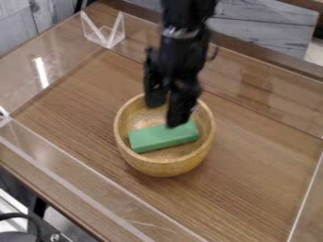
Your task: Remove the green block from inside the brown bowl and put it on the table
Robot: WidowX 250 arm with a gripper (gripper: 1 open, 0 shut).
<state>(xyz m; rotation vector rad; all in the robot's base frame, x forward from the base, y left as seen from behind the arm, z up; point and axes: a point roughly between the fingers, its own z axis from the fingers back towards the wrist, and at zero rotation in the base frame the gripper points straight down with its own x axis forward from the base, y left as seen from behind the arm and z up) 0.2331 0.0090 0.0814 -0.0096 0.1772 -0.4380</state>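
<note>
The green block (157, 140) lies flat inside the brown bowl (142, 163), which rests near the middle of the table (76, 104). My gripper (167, 106) hangs just above the bowl's far half, over the block's right end. Its dark fingers (180, 109) point down and stand apart with nothing between them, so it is open. The right end of the block is partly hidden behind the fingers. I cannot tell whether the fingertips touch the block.
Clear acrylic walls (32, 71) run around the table's edges. A folded clear acrylic piece (101, 28) stands at the back left. A dark object (315, 55) shows at the front left corner beyond the wall.
</note>
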